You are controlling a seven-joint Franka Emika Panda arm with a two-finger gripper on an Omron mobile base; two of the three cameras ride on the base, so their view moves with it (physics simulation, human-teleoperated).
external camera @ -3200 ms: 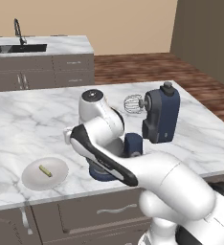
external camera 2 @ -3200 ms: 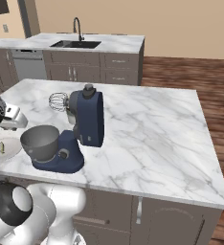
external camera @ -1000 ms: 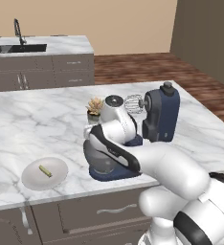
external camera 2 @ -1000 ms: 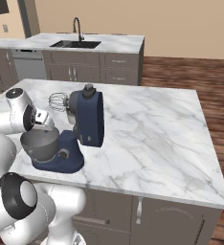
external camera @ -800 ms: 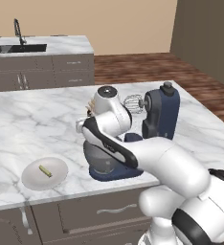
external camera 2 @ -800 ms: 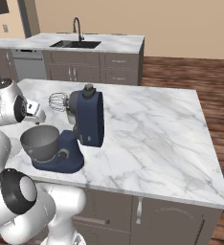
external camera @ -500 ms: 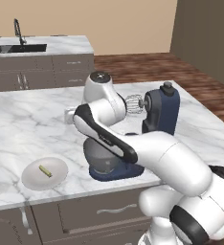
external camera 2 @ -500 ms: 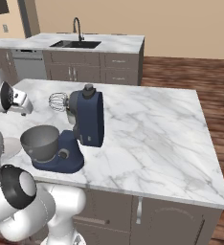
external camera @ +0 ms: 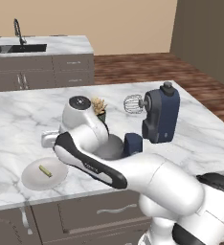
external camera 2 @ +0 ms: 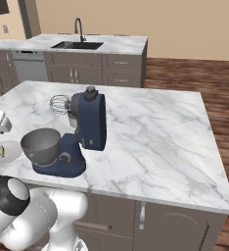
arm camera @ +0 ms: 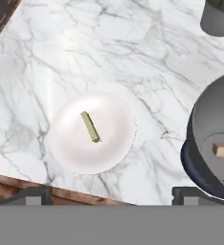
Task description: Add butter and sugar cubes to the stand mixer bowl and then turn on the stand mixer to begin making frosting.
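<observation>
Since the earlier frames your arm had swung left, away from the stand mixer bowl [external camera 2: 40,145], until the end effector [arm camera: 111,194] hung open above the white plate [arm camera: 71,143]. You had the butter [arm camera: 90,127] lying flat in the plate's middle; it looked light, soft and greasy, so I judged a gentle pinch across its narrow sides the best hold. On the table [arm camera: 133,43], one sugar cube [arm camera: 222,150] lay in the bowl; its rim cut off any second cube. Beyond stood the stand mixer [external camera 2: 88,122].
</observation>
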